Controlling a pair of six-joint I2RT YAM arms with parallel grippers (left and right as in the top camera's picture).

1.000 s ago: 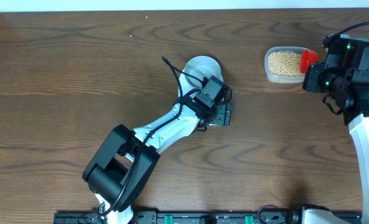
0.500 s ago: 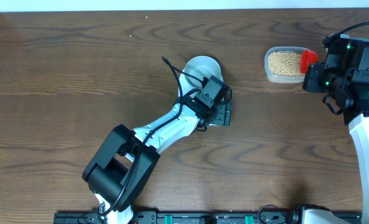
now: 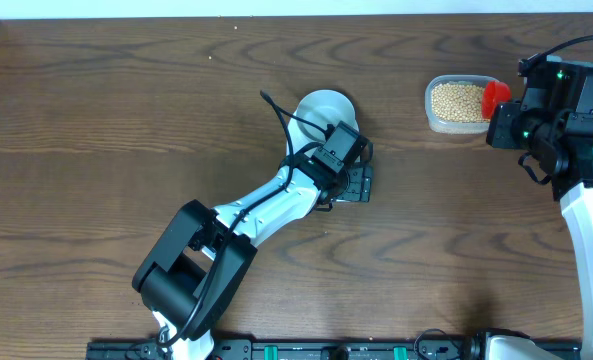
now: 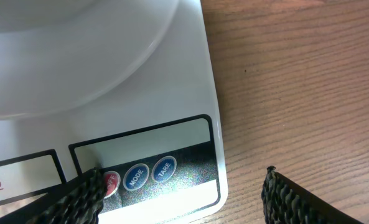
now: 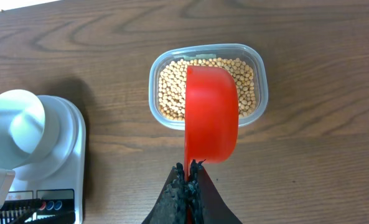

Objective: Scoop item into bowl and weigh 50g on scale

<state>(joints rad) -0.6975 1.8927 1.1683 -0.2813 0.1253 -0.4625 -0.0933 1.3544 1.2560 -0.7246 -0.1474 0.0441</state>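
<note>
The white scale (image 4: 109,93) carries the white bowl (image 3: 324,106); the bowl looks empty in the right wrist view (image 5: 19,127). My left gripper (image 4: 184,193) is open and low over the scale's front edge. Its left finger is at the red button (image 4: 111,181), beside the MODE and TARE buttons. Whether it touches the button I cannot tell. My right gripper (image 5: 189,173) is shut on the handle of a red scoop (image 5: 211,115). It holds the scoop over the tan beans (image 5: 170,93) in a clear tub (image 3: 458,104). The scoop's inside is hidden.
The clear tub (image 5: 259,65) stands at the back right, well right of the scale (image 5: 63,158). The left arm (image 3: 266,210) stretches diagonally from the front left to the scale. A black rail (image 3: 306,350) runs along the table's front edge.
</note>
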